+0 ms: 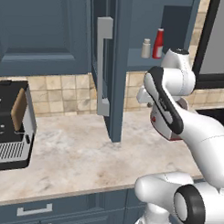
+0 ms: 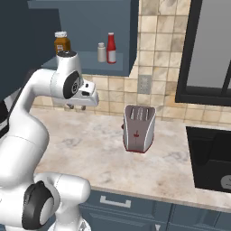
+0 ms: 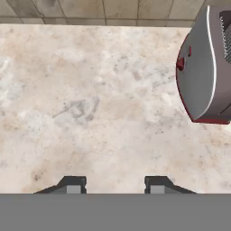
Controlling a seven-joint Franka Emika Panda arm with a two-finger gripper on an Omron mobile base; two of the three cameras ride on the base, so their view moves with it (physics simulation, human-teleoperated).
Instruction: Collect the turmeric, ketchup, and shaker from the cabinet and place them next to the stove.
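The cabinet [image 1: 119, 64] stands open, its door edge-on with a long grey bar handle [image 1: 103, 63]. On its shelf stand the turmeric [image 2: 62, 43] at the left, the small grey shaker [image 2: 102, 52] and the red ketchup [image 2: 111, 48] beside it. The shaker [image 1: 146, 48] and ketchup [image 1: 158, 43] also show in the left base view. My gripper [image 3: 113, 186] hangs below the shelf, pointing straight down at the marble counter [image 3: 90, 108]. It is open, with nothing between its fingers. The stove is out of view.
A grey and red toaster [image 2: 139, 128] stands on the counter to the right of my hand. A coffee machine [image 1: 10, 128] sits at the far left. A dark sink [image 2: 212, 153] lies at the right, below a window [image 2: 212, 49].
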